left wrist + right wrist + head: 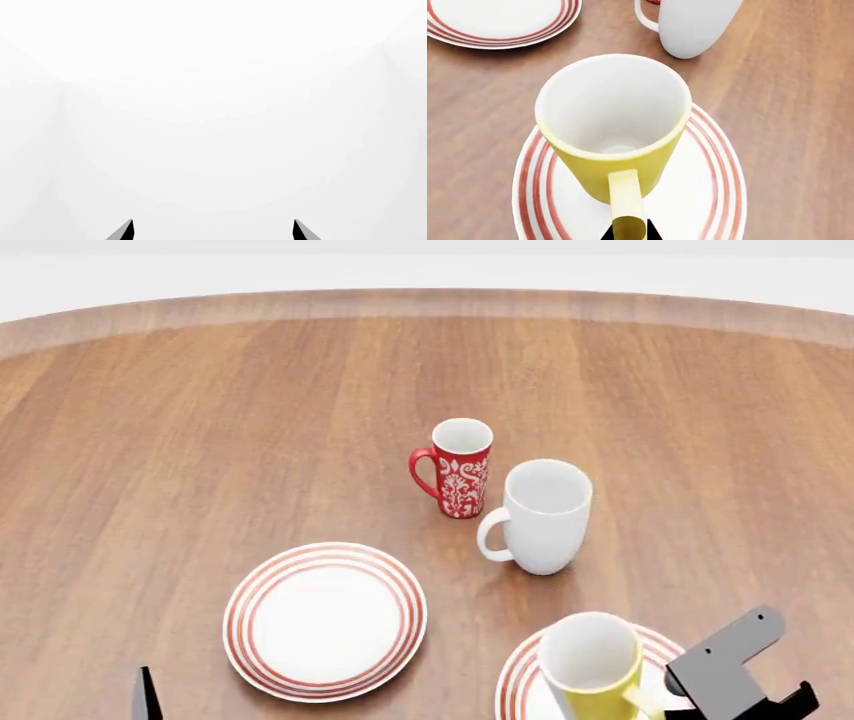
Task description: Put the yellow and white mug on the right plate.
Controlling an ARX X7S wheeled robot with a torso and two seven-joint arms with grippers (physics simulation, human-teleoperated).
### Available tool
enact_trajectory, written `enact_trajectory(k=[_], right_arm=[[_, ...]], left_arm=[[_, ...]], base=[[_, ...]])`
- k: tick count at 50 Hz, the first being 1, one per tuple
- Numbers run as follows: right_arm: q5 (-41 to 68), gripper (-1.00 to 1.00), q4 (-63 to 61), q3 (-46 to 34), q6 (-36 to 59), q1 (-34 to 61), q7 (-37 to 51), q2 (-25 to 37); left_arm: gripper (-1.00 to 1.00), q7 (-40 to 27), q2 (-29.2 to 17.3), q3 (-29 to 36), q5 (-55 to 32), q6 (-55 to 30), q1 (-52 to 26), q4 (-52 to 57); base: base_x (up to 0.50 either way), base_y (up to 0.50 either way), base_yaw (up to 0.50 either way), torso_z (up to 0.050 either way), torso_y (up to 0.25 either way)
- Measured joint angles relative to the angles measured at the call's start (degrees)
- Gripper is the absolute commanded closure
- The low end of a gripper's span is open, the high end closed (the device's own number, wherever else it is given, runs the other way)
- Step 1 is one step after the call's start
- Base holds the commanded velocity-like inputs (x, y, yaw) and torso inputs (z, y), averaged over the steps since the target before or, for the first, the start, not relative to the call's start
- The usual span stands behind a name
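Note:
The yellow and white mug (pixel 587 665) stands upright over the right plate (pixel 518 688) at the table's near right edge; whether it touches the plate I cannot tell. In the right wrist view the mug (pixel 614 125) fills the middle, over the red-ringed plate (pixel 707 190). My right gripper (pixel 628 232) is shut on the mug's yellow handle, a black fingertip on each side. My left gripper (pixel 213 231) is open and empty, with only blank white in front of it.
The left plate (pixel 324 620) lies at the near left. A tall white mug (pixel 541 515) and a slim red patterned mug (pixel 458 468) stand together mid-table, just beyond the right plate. The wooden table (pixel 200 440) curves away at the far edge.

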Motion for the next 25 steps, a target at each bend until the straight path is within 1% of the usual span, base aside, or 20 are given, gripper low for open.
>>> enact_trajectory(k=[25], right_arm=[[-0.66,1.00,2.09,-0.54,-0.97,0.04,0.41,-0.67]], left_arm=[[-1.00,-0.40,-0.24,0.36,0.08,-0.13,-0.10,-0.03]], base=[[0.00,0.00,0.00,0.000,0.000]])
